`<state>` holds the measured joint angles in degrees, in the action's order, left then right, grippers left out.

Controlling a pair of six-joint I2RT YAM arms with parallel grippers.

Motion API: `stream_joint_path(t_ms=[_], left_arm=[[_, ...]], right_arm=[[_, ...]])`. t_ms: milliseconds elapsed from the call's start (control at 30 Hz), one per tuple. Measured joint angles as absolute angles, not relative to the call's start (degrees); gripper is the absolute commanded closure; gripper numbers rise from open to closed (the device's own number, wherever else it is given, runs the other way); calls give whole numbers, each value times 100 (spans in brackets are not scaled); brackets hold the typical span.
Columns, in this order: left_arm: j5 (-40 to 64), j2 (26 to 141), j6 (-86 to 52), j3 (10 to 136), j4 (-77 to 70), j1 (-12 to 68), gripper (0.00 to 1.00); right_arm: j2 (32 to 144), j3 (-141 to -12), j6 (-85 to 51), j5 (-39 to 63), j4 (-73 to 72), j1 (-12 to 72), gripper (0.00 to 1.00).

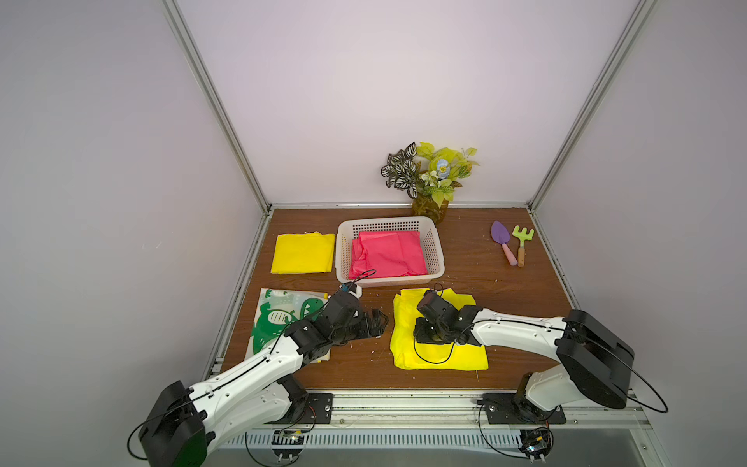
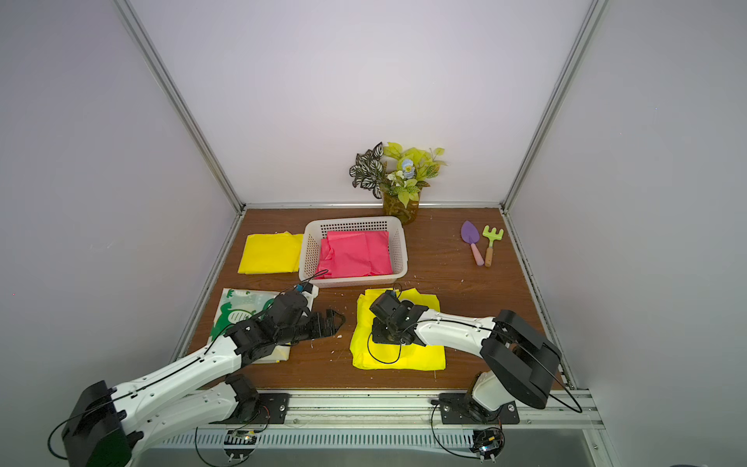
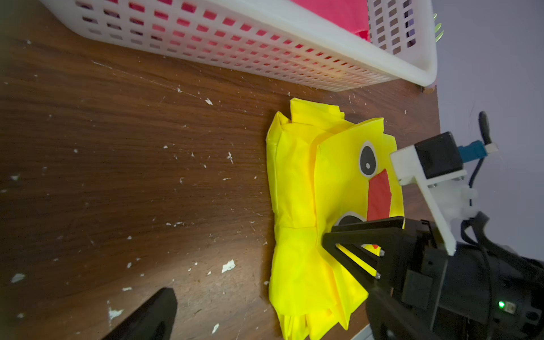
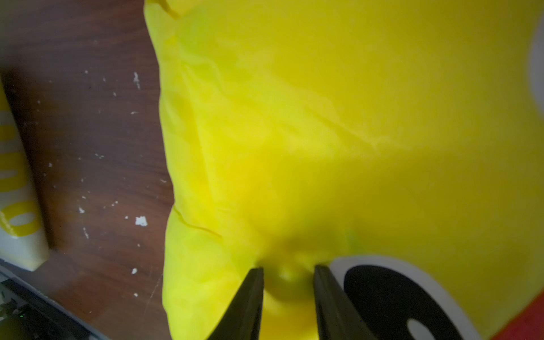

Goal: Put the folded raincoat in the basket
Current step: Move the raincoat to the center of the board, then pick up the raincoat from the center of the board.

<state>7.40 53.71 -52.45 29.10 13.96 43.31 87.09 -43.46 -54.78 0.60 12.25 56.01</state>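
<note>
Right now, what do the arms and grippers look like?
Left arm and right arm: white links, black joint housings, thin black cables looped outside. Left gripper and right gripper: black, with tapered fingers.

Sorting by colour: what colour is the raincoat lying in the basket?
The raincoat is pinkish red; a top view shows it best.

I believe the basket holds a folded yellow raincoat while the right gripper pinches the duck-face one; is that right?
No: both top views show a pink raincoat in the basket, not yellow. The right gripper isn't pinching the duck-face raincoat.
</note>
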Motion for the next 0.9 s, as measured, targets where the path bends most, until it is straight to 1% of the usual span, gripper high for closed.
stream_joint_path(t_ms=[100, 167, 200, 333, 433, 533, 633, 733, 800, 900], left_arm=[[701, 5306, -5332, 2836, 1393, 4403, 0], [652, 5312, -5380, 2827, 1391, 4488, 0], [633, 5319, -5391, 2825, 1389, 4525, 0], [598, 5544, -5457, 2823, 1280, 4694, 0], [622, 5795, -5518, 2821, 1072, 4751, 0], [646, 6031, -5599, 2821, 755, 4764, 1], [666, 6331, -5636, 2851, 569, 4792, 9], [703, 6648, -5638, 2939, 460, 4866, 11], [709, 6810, -5636, 2993, 412, 4950, 12], [701, 6993, -5636, 3030, 329, 5113, 11]], right_arm=[[8949, -4609, -5575, 150, 1194, 5767, 63], [9032, -4740, -5642, 224, 1199, 5841, 61], [9041, -4786, -5660, 248, 1212, 5854, 59], [8912, -4984, -5666, 303, 1446, 5870, 45], [8495, -5061, -5586, 274, 1813, 5734, 40], [7808, -5028, -5419, 132, 2324, 5264, 39], [7004, -4759, -5190, 10, 2652, 4493, 38], [6324, -4346, -4947, -56, 2930, 3684, 37], [6125, -4104, -4810, -64, 3079, 3339, 37], [6171, -3793, -4639, 32, 3157, 3057, 37]])
